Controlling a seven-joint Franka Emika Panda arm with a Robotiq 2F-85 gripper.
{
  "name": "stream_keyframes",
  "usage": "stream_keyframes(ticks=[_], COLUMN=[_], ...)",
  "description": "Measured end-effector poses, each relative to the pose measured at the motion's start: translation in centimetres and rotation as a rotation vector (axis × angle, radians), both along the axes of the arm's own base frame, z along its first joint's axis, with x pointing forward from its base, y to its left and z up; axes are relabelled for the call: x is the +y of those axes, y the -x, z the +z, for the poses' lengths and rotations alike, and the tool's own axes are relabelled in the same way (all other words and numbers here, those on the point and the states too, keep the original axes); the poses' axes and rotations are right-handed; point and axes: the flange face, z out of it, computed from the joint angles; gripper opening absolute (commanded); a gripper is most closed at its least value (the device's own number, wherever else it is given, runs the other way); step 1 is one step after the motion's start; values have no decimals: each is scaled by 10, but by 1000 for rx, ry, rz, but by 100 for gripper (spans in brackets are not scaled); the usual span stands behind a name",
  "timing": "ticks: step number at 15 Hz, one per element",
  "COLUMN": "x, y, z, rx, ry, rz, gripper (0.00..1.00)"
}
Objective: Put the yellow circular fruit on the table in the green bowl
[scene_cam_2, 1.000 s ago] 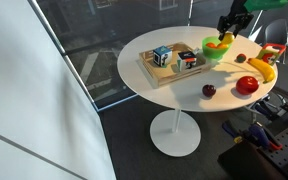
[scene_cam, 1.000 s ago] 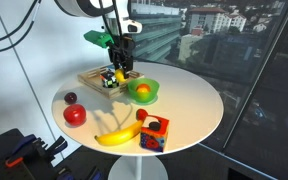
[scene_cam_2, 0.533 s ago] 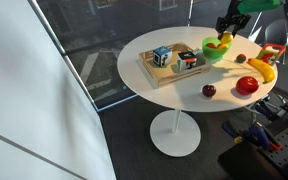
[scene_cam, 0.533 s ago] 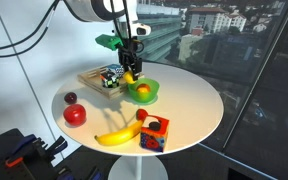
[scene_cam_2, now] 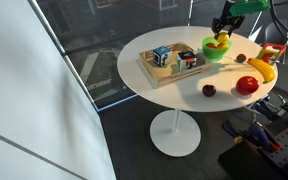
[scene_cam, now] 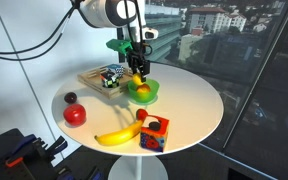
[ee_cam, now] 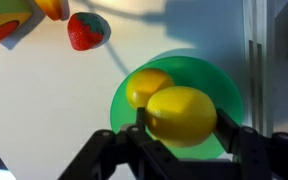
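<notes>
Red strawberry [ee_cam: 88,30] lies near your green bowl [ee_cam: 229,92], which holds an orange fruit [ee_cam: 144,86]; your fingers [ee_cam: 231,133] clamp the yellow circular fruit [ee_cam: 182,115].

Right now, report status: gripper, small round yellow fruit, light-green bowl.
Gripper shut on small round yellow fruit, over light-green bowl. Not yet released. Another round orange-yellow fruit lies in the bowl.

Orange fruit [ee_cam: 146,85] inside green bowl [ee_cam: 230,96]
</notes>
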Motion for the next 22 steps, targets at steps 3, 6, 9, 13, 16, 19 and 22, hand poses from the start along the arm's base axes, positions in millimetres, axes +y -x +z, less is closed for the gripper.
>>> stream_keyframes(ticks=[3, 6, 9, 13, 16, 19, 22], x=[2, 8, 18, 37, 47, 55, 64], y=[-8, -12, -12, -7, 0, 9, 18], z=[-9, -14, -16, -15, -7, 6, 22], rx=[8, 14, 32, 90, 142, 189, 233], ry=[2, 3, -9, -69, -90, -101, -111], rz=[2, 13, 27, 77, 123, 156, 195], gripper=[100, 100, 100, 100, 100, 100, 100])
